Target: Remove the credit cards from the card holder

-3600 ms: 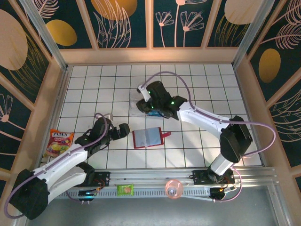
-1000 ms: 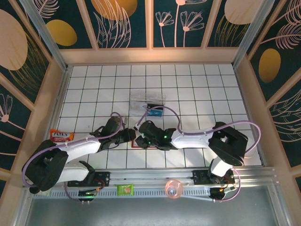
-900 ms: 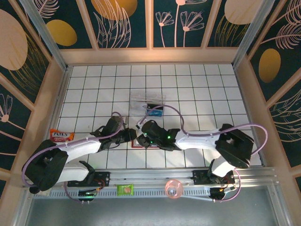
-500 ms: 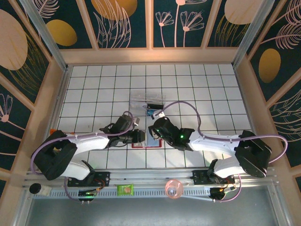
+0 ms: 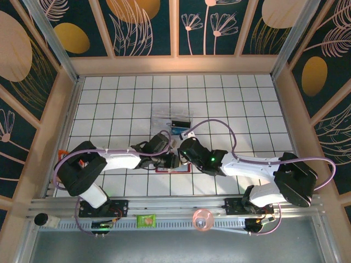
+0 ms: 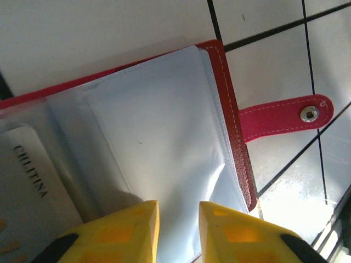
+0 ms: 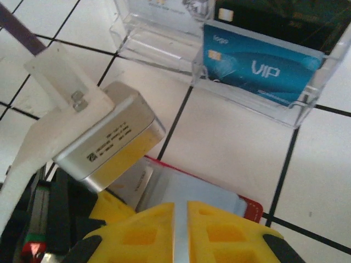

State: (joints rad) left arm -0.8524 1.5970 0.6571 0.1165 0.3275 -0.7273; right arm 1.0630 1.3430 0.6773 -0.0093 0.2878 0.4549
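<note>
card holder (image 6: 159, 131): open flat on desk, near centre, under both claws; red rim, clear sleeves facing up
snap tab (image 6: 285, 116): flat on tile, sticking off holder's edge
card in holder (image 6: 27, 192): pale, printed, in a sleeve on the half away from the tab
left claw (image 6: 178, 211): over sleeve edge, fingers a narrow gap apart, sleeve shows in gap; pinching or not, can't tell
right claw (image 7: 181, 211): over holder on its box side, fingers pressed almost together, thin slit left; pinching anything, can't tell
clear plastic box (image 7: 164, 44): just beyond holder, not touching it; blue VIP card (image 7: 255, 68) and black card (image 7: 269, 16) inside
desk (image 5: 247, 109): white tiles, dark grout
green packet (image 5: 146, 220), pink round thing (image 5: 202, 219): on near rail by arm bases
</note>
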